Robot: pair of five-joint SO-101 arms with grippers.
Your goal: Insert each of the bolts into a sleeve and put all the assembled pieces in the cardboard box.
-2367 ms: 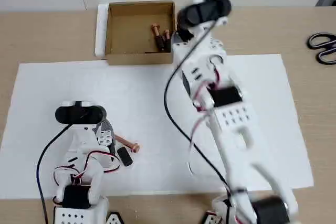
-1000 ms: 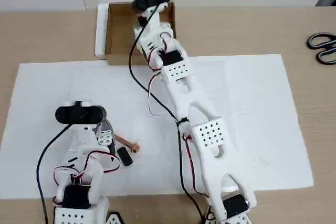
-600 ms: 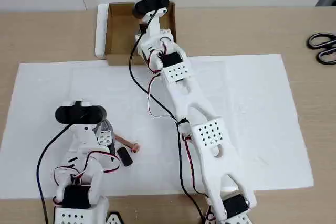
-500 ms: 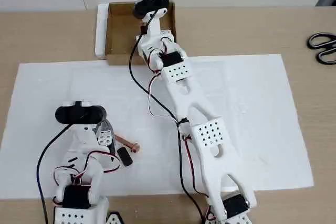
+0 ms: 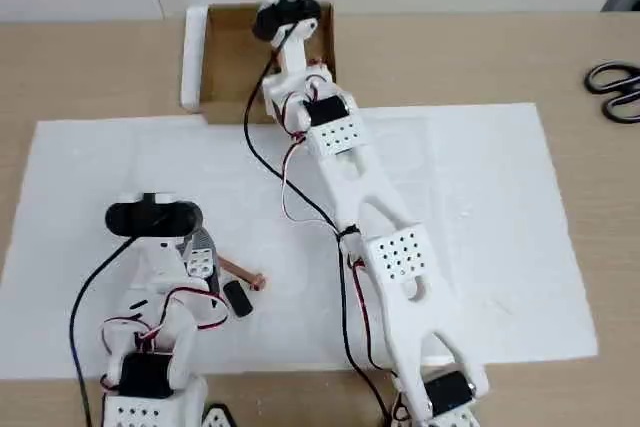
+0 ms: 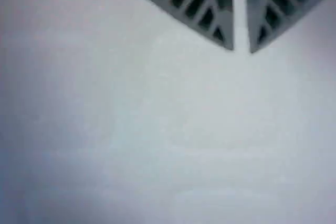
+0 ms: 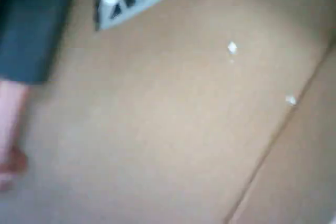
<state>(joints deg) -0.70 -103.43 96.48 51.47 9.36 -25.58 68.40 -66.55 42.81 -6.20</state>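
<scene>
Cardboard box (image 5: pixel 228 59): far side of the table, the right arm (image 5: pixel 345 162) lying across its right half.
In box: a black sleeve (image 7: pixel 26 24) with a copper bolt end (image 7: pixel 10 145) sticking out, beside the right gripper (image 7: pixel 121 1), whose grip cannot be told.
Scissors (image 5: pixel 615 82): far right, on bare table.
Loose bolt (image 5: pixel 243 273): on the paper sheet (image 5: pixel 480 197), just beside the left gripper (image 6: pixel 241 48), which is pressed nearly together and empty.
Loose sleeve (image 5: pixel 237 299): by that bolt's head.

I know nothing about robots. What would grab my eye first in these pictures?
The long white right arm lies stretched diagonally across the white paper, its wrist over the cardboard box at the table's far side. The left arm sits folded at the near left corner, with a copper bolt and a black sleeve on the paper beside it. Black scissors rest at the right edge.
</scene>
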